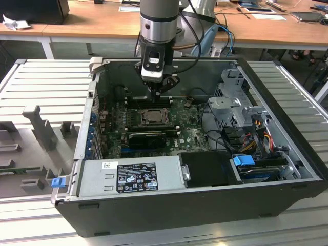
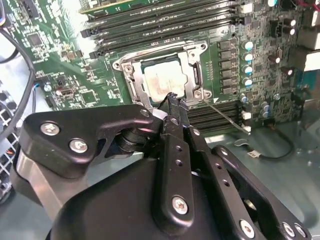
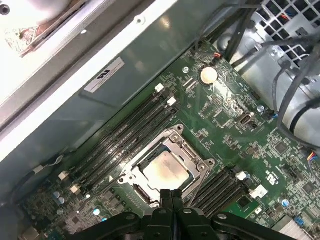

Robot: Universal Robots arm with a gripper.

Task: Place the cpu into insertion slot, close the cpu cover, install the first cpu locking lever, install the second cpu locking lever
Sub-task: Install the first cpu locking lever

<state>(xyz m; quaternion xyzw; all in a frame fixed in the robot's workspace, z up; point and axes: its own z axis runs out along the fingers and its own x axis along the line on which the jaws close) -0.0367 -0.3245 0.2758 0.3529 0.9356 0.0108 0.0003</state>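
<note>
The cpu point(image 2: 164, 80) lies flat in the insertion slot point(image 3: 141, 192) of the green motherboard point(image 1: 190, 132), its silvery top showing through the cut-out of the cpu cover point(image 2: 195, 75) that lies flat around it. The fingers point(image 2: 176, 117) are pressed together with nothing seen between them — their tips at the socket's edge, just beside the chip. A thin metal lever point(image 2: 227, 117) slants away from one socket corner.

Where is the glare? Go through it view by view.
First wrist view: white blow-out beyond the case wall; the cpu shines pale. Second wrist view: the cpu top glares likewise. Exterior view: even light, board somewhat shaded.
</note>
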